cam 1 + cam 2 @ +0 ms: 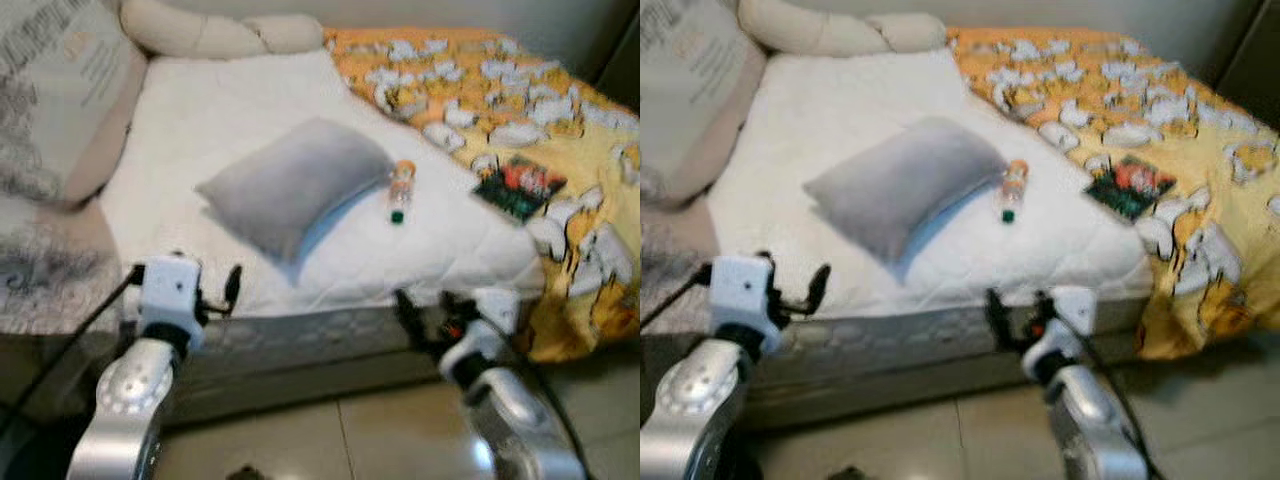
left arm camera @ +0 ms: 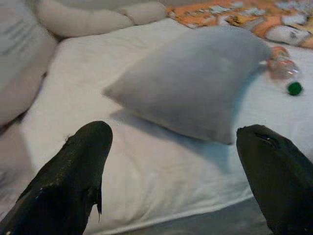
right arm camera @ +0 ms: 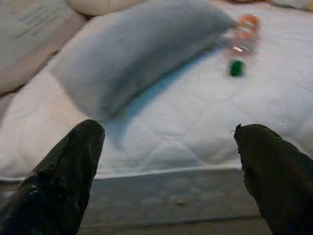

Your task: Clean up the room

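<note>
- Surface: a bed with a white quilted mattress (image 1: 250,130) occupies most of the scene; its near edge shows a grey patterned side panel above a pale tiled floor (image 1: 380,430)
- A grey pillow (image 1: 295,182) lies tilted near the middle of the mattress, with a light blue underside showing along its near right edge
- A clear plastic bottle (image 1: 400,190) with an orange label and a green cap lies on its side just right of the pillow, cap pointing to the near side
- An orange and yellow blanket (image 1: 520,110) with white printed figures covers the right part of the bed and hangs over its near right corner
- A dark flat packet (image 1: 518,187) with red and green print rests on the blanket, right of the bottle
- A long cream bolster (image 1: 210,32) lies along the far edge of the mattress
- A large printed cushion (image 1: 60,90) leans at the far left; below it, grey patterned fabric drapes over the left side
- Left gripper (image 1: 218,290): held at the near edge of the mattress, near left of the pillow; fingers (image 2: 68,181) spread wide apart, nothing between them
- Right gripper (image 1: 425,315): held at the near edge of the bed, on the near side of the bottle; fingers (image 3: 63,176) likewise spread apart and empty
</note>
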Tool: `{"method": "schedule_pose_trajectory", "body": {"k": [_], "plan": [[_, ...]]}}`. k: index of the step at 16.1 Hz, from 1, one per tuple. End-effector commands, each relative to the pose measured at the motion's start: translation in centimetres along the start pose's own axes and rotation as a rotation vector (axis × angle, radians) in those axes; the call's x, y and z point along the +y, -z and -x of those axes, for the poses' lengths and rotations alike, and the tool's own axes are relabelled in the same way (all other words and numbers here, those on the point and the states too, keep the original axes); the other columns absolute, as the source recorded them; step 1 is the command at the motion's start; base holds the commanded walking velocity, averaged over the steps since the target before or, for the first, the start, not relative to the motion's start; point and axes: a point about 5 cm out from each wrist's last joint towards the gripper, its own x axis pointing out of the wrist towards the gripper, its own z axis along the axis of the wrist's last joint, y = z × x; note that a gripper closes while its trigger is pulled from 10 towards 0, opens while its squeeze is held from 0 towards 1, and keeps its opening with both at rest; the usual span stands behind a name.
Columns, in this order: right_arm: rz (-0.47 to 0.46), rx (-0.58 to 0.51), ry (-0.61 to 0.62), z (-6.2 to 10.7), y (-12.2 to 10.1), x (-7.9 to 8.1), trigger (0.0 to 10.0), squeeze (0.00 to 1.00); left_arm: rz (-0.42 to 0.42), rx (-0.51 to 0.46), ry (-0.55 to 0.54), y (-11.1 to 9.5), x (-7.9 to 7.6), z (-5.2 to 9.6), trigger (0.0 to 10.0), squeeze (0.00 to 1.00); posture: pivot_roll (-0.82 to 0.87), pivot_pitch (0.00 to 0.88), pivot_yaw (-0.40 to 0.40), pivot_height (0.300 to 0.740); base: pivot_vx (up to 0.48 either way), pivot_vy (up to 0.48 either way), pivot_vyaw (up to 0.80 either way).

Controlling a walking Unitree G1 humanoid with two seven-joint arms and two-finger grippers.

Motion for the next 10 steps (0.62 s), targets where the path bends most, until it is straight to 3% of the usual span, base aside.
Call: {"method": "schedule_pose_trajectory", "body": {"k": [1, 5, 7, 10], "plan": [[0.017, -0.011, 0.027, 0.09, -0.47, -0.80, 10.0, 0.00, 0.019, -0.005, -0.006, -0.09, -0.21, 0.04, 10.0, 0.00, 0.08, 0.000, -0.024, 0.740, 0.000, 0.000, 0.00], [0.017, -0.020, 0.026, -0.18, -0.69, -0.81, 10.0, 0.00, -0.001, 0.001, -0.014, -0.16, 0.00, -0.15, 10.0, 0.00, 0.08, 0.000, -0.017, 0.740, 0.000, 0.000, 0.00], [0.071, -0.018, -0.017, -0.63, -0.84, -0.19, 10.0, 0.00, -0.003, -0.022, -0.017, -0.49, 0.07, -0.38, 10.0, 0.00, 0.08, 0.000, -0.012, 0.740, 0.135, 0.000, 0.80], [0.065, -0.020, -0.025, -0.82, -0.91, -0.04, 10.0, 0.00, -0.004, -0.027, -0.018, -0.60, 0.12, -0.42, 10.0, 0.00, 0.08, 0.000, -0.012, 0.740, 0.283, 0.000, 0.80]]}}
